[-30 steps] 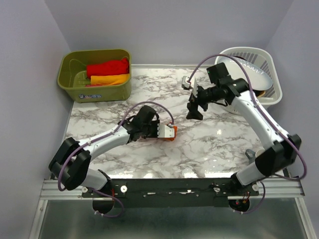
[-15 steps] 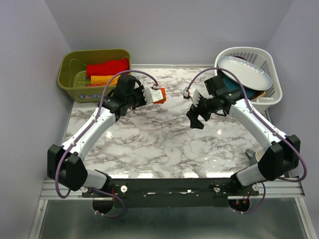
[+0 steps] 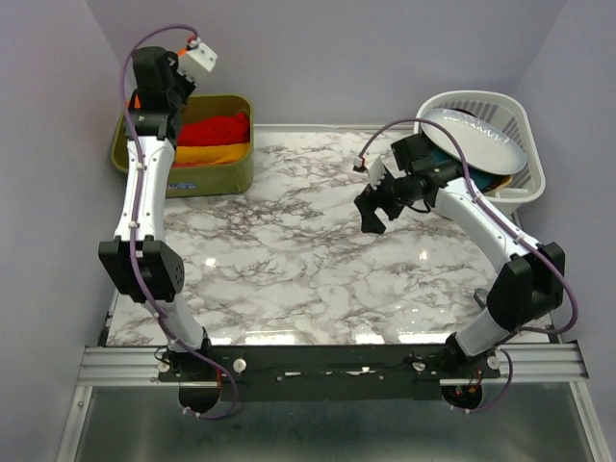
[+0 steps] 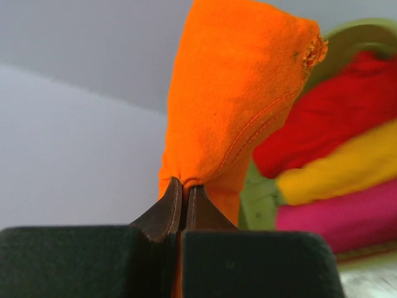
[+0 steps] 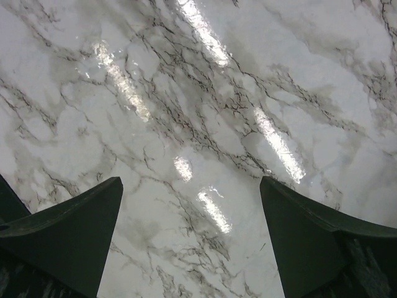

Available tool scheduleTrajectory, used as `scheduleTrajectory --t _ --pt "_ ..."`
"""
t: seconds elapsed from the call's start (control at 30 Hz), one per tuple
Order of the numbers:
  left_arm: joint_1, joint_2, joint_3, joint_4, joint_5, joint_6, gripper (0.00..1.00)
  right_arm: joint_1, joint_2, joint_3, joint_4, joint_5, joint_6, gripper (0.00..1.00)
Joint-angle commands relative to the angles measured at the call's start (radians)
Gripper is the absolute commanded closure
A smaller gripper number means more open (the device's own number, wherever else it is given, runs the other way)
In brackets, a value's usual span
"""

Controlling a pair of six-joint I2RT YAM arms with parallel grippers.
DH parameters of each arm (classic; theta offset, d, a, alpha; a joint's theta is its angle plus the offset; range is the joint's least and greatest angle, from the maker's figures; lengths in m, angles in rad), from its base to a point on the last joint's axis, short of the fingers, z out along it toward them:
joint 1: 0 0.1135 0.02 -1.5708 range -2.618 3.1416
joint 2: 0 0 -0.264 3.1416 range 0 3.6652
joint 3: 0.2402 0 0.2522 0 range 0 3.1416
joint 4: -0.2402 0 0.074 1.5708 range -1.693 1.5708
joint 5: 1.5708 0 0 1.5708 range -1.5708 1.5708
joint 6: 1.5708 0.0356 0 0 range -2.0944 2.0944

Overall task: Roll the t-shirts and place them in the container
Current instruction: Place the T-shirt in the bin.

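Lilac walls (image 3: pixel 337 48) enclose a marble table (image 3: pixel 318 279); t-shirts (image 3: pixel 210 130) fill a bin (image 3: pixel 183 181).

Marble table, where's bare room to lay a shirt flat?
Bare marble table runs from the green bin to the near edge; the open right gripper hovers mid-right. Crowded: the bin's stacked t-shirts, the white basket of dishes.

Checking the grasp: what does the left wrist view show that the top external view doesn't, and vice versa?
Left wrist only: the left claw, its tips pinched shut on the orange t-shirt.
Top external only: the right claw open above the marble table, and the white basket holding a plate.
Both: the green bin with the red t-shirt and the yellow-orange t-shirt inside.
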Motion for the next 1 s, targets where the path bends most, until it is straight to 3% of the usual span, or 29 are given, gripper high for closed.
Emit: scheduleTrajectory --t 0.0,0.27,0.63,0.97 --pt "0.104 0.169 0.153 0.011 -0.189 -0.095 1.0 -0.02 0.063 0.059 -0.046 -0.023 0.022 0.0" --pt "0.132 0.323 0.216 0.01 -0.26 -0.24 1.0 -0.075 0.227 0.244 -0.187 0.0 -0.013 0.0" --pt "0.144 0.453 0.191 0.085 -0.353 -0.221 1.0 -0.113 0.244 0.201 -0.239 -0.029 -0.013 0.0" --pt "0.126 0.587 0.208 0.189 -0.488 -0.246 1.0 -0.153 0.311 0.362 -0.388 -0.008 -0.086 0.0"
